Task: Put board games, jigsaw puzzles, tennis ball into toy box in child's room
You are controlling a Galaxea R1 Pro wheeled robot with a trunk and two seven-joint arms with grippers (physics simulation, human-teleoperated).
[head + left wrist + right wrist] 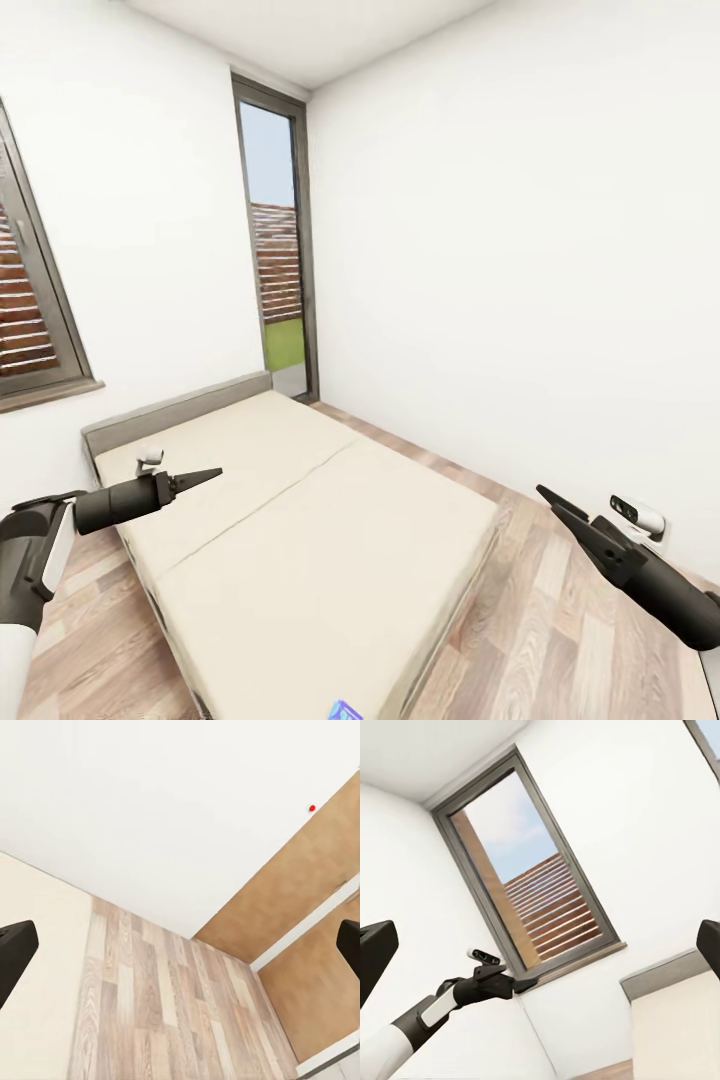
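Left arm enters the head view at about 8 o'clock, forearm roughly level, pointing toward 3 o'clock. Left gripper (205,475) appears as one dark tapered point, yet the left wrist view shows its fingers (15,956) wide apart at either edge, nothing between. Right arm enters at 4 o'clock, angled toward 10 o'clock. Right gripper (555,503) likewise spread in its wrist view, fingers (376,945) empty. Both arms raised, free of contact.

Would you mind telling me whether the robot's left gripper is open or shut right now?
Open and empty: in the left wrist view the left gripper's two black fingertips sit at opposite edges, with nothing between them.
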